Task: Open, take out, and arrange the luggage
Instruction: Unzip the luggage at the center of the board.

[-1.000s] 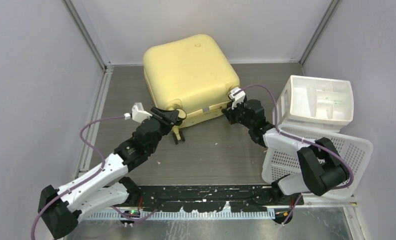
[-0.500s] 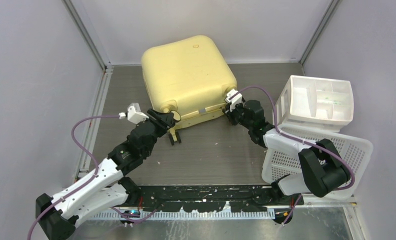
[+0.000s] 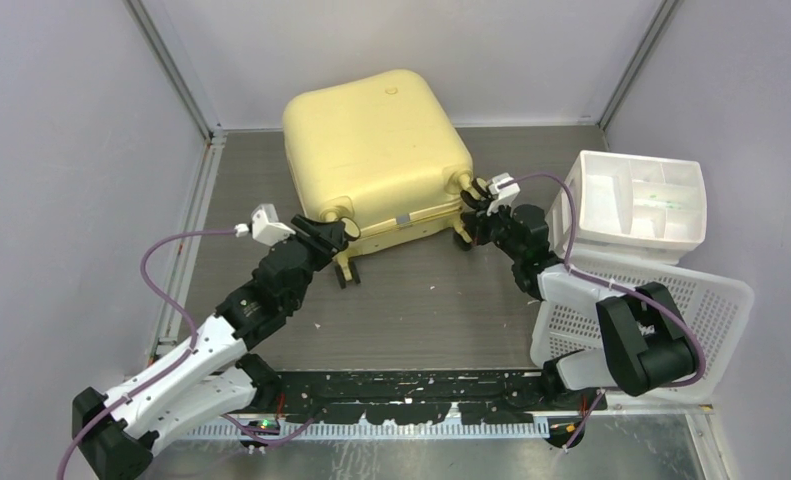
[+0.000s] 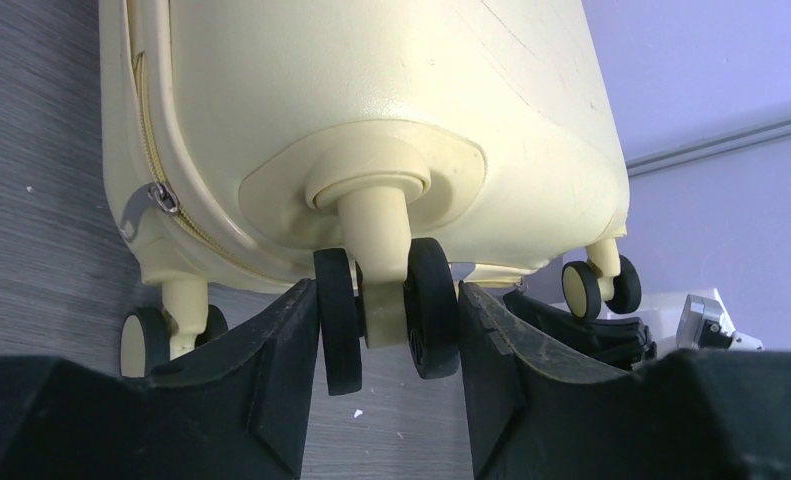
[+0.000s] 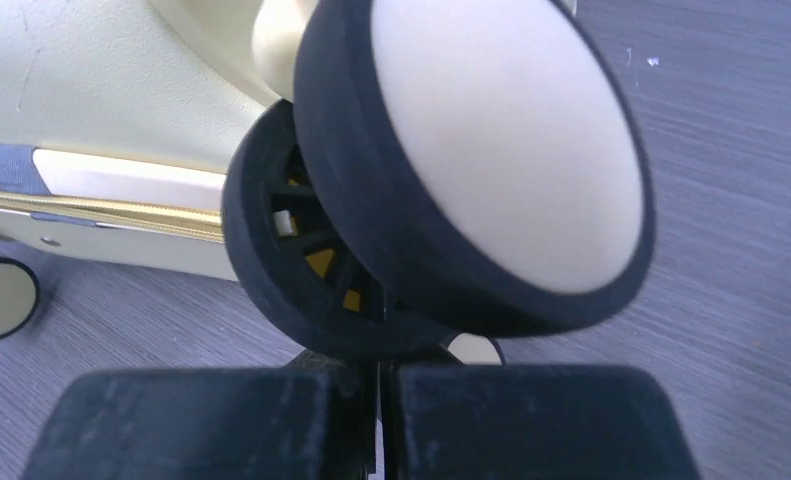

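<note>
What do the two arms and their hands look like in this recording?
The left arm and right arm share one build: white link shells between bulky black joints. A purple cable loops along each to a small white camera block at the wrist. The left hand and right hand have blocky matte-black fingers. No markings legible.

the left arm (image 3: 186, 365) and right arm (image 3: 571, 290) are built from white link shells and black joint housings. a purple cable (image 3: 156, 262) is looped along each. a white module (image 3: 268, 222) is mounted at each wrist; the fingers (image 4: 261, 385) are matte black.
</note>
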You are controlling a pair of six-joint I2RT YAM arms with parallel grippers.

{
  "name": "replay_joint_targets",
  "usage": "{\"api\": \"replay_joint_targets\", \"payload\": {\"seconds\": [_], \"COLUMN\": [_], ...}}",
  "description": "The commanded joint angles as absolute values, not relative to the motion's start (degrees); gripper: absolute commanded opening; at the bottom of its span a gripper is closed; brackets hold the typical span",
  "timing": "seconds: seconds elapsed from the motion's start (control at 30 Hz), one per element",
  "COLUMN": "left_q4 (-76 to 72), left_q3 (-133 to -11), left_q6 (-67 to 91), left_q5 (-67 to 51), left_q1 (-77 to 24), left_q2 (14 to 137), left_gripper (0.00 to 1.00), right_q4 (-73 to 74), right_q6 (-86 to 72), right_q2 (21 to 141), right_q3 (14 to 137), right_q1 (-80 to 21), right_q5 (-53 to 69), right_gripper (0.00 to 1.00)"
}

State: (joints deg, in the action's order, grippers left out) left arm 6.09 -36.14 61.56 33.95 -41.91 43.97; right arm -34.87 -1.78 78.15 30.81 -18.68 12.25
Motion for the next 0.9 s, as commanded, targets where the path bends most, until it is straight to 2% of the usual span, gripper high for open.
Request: {"api": "replay_joint_targets", "payload": {"seconds": [0.0,0.27,0.63,0.8,0.87], "left_q4": [-16.7,-12.8,-2.6,-0.8,-1.0], "left_q3": [-41.1,-42.0,-40.3,-40.9,-42.0], "left_q6": [65.0,60.8,58.1,56.9,55.7], "left_q5": [38.8,39.6,40.8,38.3,32.7], "left_q1": [-40.9,-39.3,-32.5,-28.9,-28.4], "left_q2": [43.8,41.0,34.2,34.9,35.6], "left_gripper": [0.0,0.0,0.0,0.0,0.0], "right_q4": [-43.6,-42.5,-40.5,-39.9,-40.9], "right_q6": [-6.5,-4.3,-5.2,-5.4,-5.8], "right_q2": [78.1,79.9,82.0,82.6,82.2], "right_q3": [29.5,31.0,32.7,33.4,32.8], "right_q1": [-16.4,-14.5,-14.8,-15.3,-15.5], "right_q5": [4.9,3.8,9.8,14.3,17.3], "right_gripper": [0.01,0.01,0.01,0.01,0.01]}}
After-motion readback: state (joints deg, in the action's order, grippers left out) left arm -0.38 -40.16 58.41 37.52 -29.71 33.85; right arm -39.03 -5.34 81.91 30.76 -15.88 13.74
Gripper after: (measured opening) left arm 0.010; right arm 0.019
